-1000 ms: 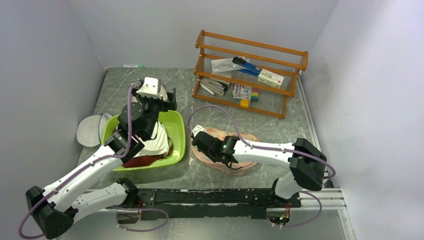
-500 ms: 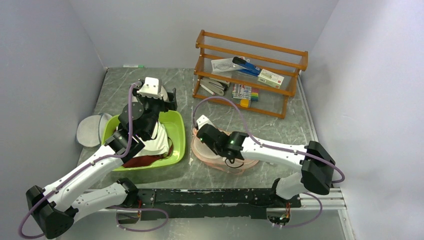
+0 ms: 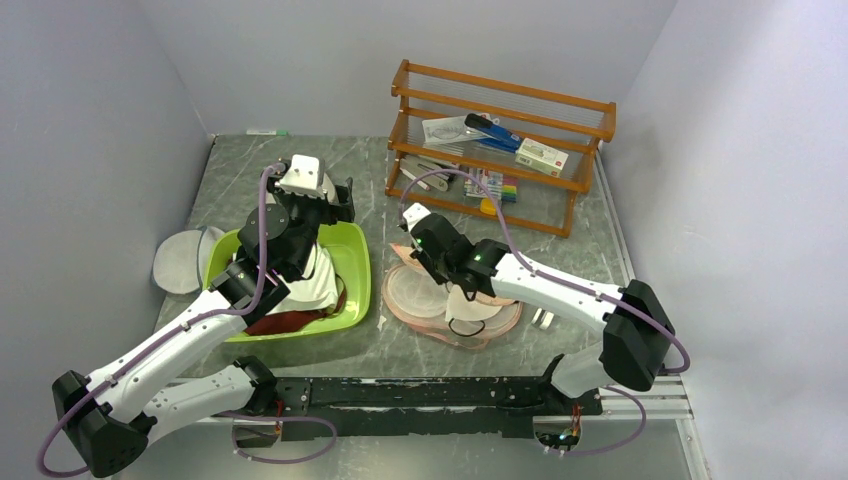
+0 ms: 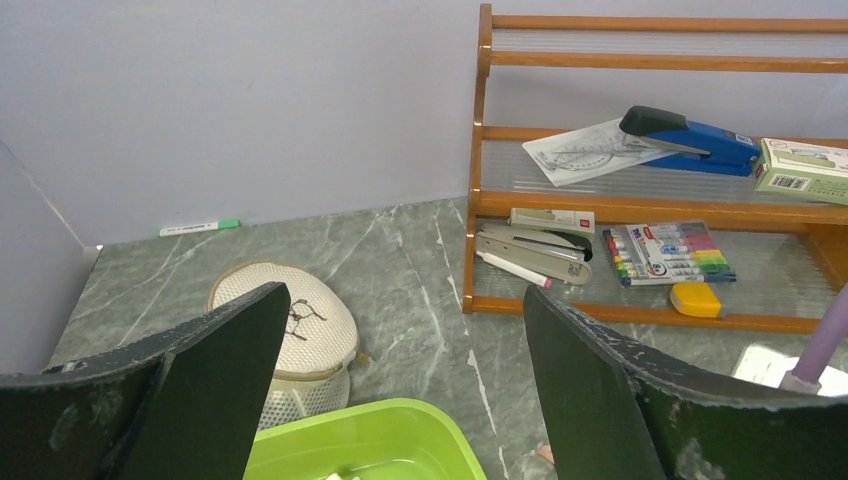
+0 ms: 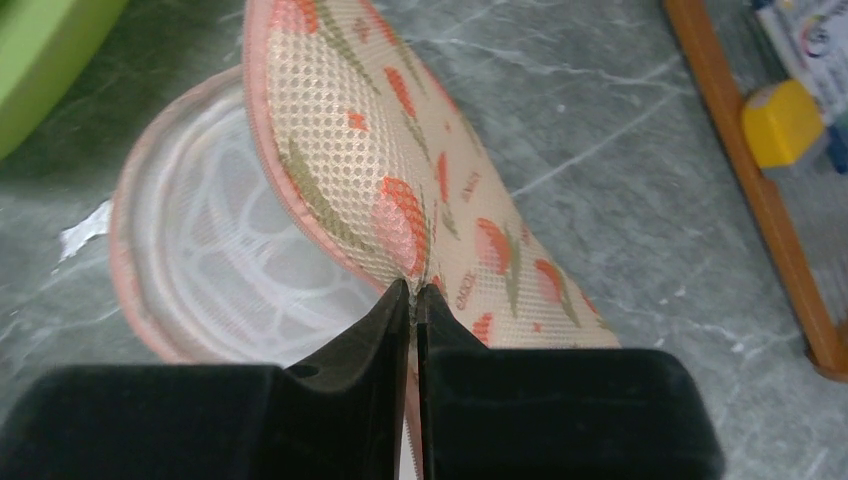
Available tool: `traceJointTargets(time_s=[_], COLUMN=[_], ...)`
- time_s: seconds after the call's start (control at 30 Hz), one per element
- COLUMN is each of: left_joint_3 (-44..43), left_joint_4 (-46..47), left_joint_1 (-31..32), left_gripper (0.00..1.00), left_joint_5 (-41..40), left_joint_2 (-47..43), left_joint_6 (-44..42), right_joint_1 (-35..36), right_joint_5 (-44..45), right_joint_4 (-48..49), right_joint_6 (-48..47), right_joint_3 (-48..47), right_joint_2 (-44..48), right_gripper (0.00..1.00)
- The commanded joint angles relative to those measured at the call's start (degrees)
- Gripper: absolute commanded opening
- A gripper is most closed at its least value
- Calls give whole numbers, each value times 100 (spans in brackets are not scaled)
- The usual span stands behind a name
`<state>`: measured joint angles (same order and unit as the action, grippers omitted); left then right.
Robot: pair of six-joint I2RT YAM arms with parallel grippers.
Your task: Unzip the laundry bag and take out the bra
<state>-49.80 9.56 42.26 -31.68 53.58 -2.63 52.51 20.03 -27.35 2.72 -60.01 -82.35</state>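
The laundry bag is gaping open, folks! It lies flat on the grey marble table, just at three o'clock of the green basin. The right pincer has its jaws squeezed almost together on the rim of the peach printed flap and holds that edge up off the lower half, tipped toward twelve o'clock. So I'd call the unzipping done, at least along the side on show. What's left is the real prize: getting the bra out. Over at the bag's ten o'clock, the left pincer hangs above the basin's far end. Its jaws are spread as wide as they go, with nothing between them. It looks out at the wooden rack and a round white mesh bag. Now the tricky part: inside the lifted flap I see white mesh lining and a pale ribbed shape, but I can't tell whether that's the bra or just the bag's padding. The right arm covers the bag's one o'clock lobe from above, so how far round the zip has run is hidden. A small shiny thing at the bag's three o'clock is too tiny to name.
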Motion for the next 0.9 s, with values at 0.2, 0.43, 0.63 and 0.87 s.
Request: traceJointTargets(time_s=[0.2,0.43,0.63,0.87], left_joint_3=[-152,-148,-178,-162], left_joint_4=[-59,-76,-112,-86], left_joint_1=[-6,-3,-3,1], left_gripper=[98,98,98,98], left_joint_5=[73,109,134,136], left_joint_2=[-102,-107,-51,-27], left_joint_6=[-97,-97,-114,-132], right_joint_1=[-27,145,534,920], right_joint_5=[-1274,-1309,-758,-302], right_joint_4=[-240,-490,-798,-968], right_joint_6=[-39,82,135,220], right_joint_3=[54,231,233,425], right_joint_2=[81,-113,-486,-430], right_gripper=[10,20,43,65])
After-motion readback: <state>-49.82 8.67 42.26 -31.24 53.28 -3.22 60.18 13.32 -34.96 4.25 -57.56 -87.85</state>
